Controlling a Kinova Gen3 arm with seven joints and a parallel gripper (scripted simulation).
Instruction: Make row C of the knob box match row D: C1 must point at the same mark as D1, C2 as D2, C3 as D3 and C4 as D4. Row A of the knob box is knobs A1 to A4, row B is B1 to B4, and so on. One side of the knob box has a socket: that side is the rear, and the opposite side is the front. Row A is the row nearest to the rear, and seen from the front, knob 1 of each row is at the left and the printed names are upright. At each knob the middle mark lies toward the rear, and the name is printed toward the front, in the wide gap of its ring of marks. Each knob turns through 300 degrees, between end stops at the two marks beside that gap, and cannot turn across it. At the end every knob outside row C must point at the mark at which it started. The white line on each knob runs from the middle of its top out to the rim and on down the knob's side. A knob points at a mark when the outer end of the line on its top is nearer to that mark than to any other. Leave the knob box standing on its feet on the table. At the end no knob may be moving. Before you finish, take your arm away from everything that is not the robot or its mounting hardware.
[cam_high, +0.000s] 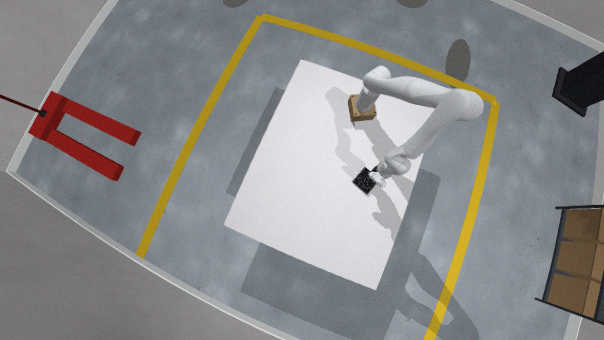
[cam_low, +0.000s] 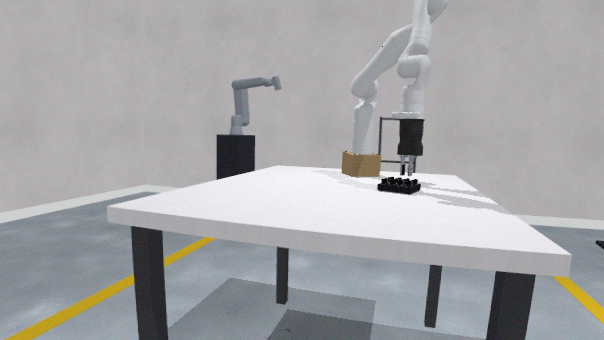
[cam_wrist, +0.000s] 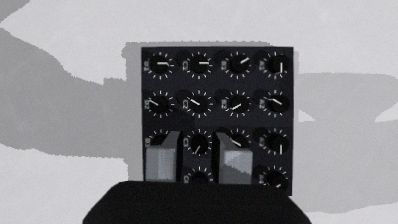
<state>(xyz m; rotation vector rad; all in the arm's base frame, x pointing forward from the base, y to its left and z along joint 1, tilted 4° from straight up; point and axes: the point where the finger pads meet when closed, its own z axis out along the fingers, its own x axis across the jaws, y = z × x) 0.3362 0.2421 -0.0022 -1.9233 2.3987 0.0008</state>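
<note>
The black knob box (cam_high: 364, 181) (cam_low: 398, 189) stands on the table. In the wrist view its rear is to the right, with knob 1 of each row at the top. C1 (cam_wrist: 200, 64) and D1 (cam_wrist: 160, 65) both point right, toward the rear. C2 (cam_wrist: 199, 104) and D2 (cam_wrist: 160, 104) both point left and slightly up. C3 (cam_wrist: 199, 144) points down and slightly left. D3 is mostly hidden by the left finger. C4 (cam_wrist: 200, 176) is partly hidden and its line does not show; D4 is hidden. My gripper (cam_low: 406, 174) (cam_wrist: 197, 149) is partly open and empty above the box, its fingers either side of column C.
Rows B and A lie to the right of row C in the wrist view; the right finger partly covers B3 (cam_wrist: 237, 142). The arm's wooden base block (cam_high: 362, 109) (cam_low: 361, 164) stands on the white table (cam_high: 300, 175) (cam_low: 300, 215) beyond the box.
</note>
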